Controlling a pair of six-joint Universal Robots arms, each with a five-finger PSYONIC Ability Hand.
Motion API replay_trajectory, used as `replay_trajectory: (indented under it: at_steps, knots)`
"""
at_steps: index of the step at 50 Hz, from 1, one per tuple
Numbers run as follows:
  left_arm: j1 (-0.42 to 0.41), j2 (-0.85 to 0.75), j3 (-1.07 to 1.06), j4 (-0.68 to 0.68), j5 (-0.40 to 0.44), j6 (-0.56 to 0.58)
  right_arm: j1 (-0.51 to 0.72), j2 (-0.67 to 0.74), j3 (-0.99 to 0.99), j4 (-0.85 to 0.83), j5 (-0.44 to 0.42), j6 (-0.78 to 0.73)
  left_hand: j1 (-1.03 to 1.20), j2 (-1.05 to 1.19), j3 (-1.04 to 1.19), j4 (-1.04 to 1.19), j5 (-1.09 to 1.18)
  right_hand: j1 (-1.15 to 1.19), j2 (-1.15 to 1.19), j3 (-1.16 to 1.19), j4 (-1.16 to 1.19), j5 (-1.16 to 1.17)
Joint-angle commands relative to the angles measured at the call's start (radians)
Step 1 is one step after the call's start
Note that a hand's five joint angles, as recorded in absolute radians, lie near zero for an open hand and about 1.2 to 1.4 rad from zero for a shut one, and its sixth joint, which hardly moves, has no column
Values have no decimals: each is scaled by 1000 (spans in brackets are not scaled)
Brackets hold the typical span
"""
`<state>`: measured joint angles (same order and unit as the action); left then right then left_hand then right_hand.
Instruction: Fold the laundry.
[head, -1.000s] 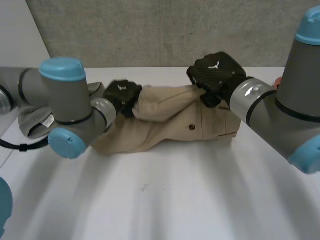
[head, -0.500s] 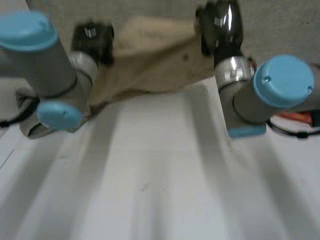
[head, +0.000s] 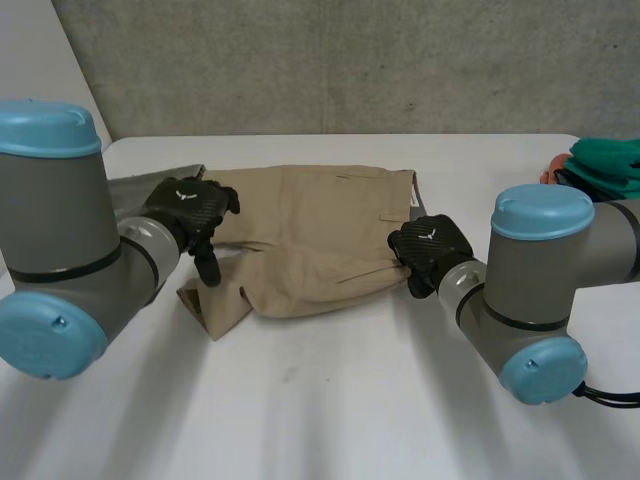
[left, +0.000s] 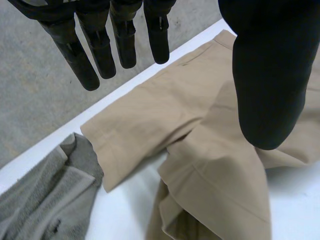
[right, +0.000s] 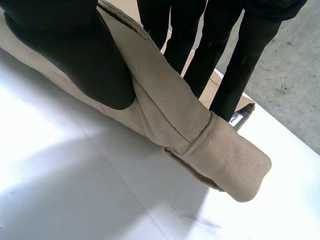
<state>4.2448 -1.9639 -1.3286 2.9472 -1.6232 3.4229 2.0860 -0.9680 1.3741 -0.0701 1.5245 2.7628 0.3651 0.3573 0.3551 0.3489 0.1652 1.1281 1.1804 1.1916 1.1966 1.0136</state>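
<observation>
The tan shorts (head: 300, 235) lay spread and rumpled on the far middle of the white table (head: 330, 400). The right hand (head: 428, 248) pinched their right edge between thumb and fingers. The left hand (head: 188, 205) hung over their left part, fingers straight, holding nothing. A grey towel (head: 130, 188) lay just beside the shorts' left end.
</observation>
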Motion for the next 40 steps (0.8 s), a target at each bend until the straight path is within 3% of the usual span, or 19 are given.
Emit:
replay_trajectory:
  at_steps: [1,12,26,29,31,33,40]
  knots:
    - [9,-98,83,4,59,58,0,-34,52,-49,-21,0,130,138,140,146,155,268,216,205,200,208]
    - [-31,-326,327,-54,71,168,-9,-41,59,-56,-40,-20,327,335,337,343,352,268,216,205,200,208]
    - [-46,-474,479,-168,57,187,-26,-69,60,-56,-52,-19,113,120,123,129,138,268,216,205,200,208]
    - [-54,-483,477,-168,54,199,-29,-70,54,-56,-53,-17,399,407,409,415,424,268,216,205,200,208]
    - [-58,-475,473,-169,51,199,-34,-70,49,-56,-53,-17,797,805,807,813,822,268,216,205,200,208]
    - [-60,-463,471,-172,54,196,-37,-70,46,-56,-55,-17,1001,1009,1011,1017,1027,268,216,205,200,208]
    - [-43,-325,413,-241,51,176,-49,-86,39,-31,-53,-28,1031,1039,1041,1047,1057,268,216,205,200,208]
